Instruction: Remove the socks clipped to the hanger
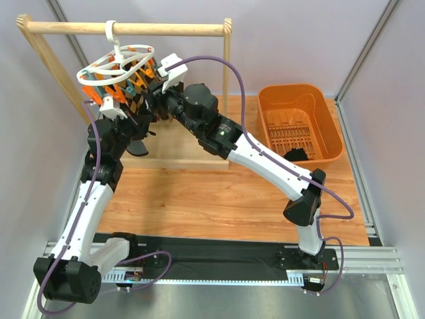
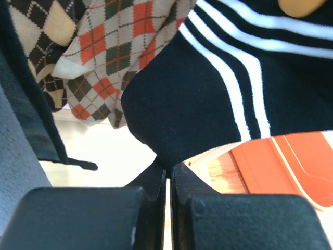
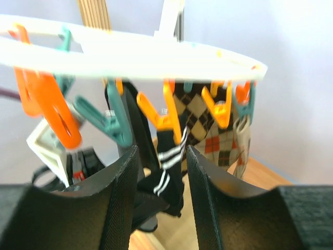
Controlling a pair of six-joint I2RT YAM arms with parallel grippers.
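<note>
Left gripper (image 2: pixel 167 174) is pinched nearly shut, only a sliver of gap showing, and the low tip of the striped sock (image 2: pixel 208 104) is caught right between its jaws. The rest of that sock rises above and to the right of them, with the argyle socks (image 2: pixel 119 47) up and to the left.

Right gripper (image 3: pixel 161 152) is partly open and holds nothing. The same striped sock hangs just beyond the gap, its orange clip (image 3: pixel 167 112) directly above the jaws and the hanger (image 3: pixel 130 52) ring higher again.

This is limp, light knit, so it should fold and stretch before it lets go. My read is that a hold close under the clip is best. A pull from the far tip may only lengthen the fabric and swing the ring.

Off beyond the right gripper's arm sits the basket (image 1: pixel 272 100), with one dark sock (image 1: pixel 296 154) in its near corner.
</note>
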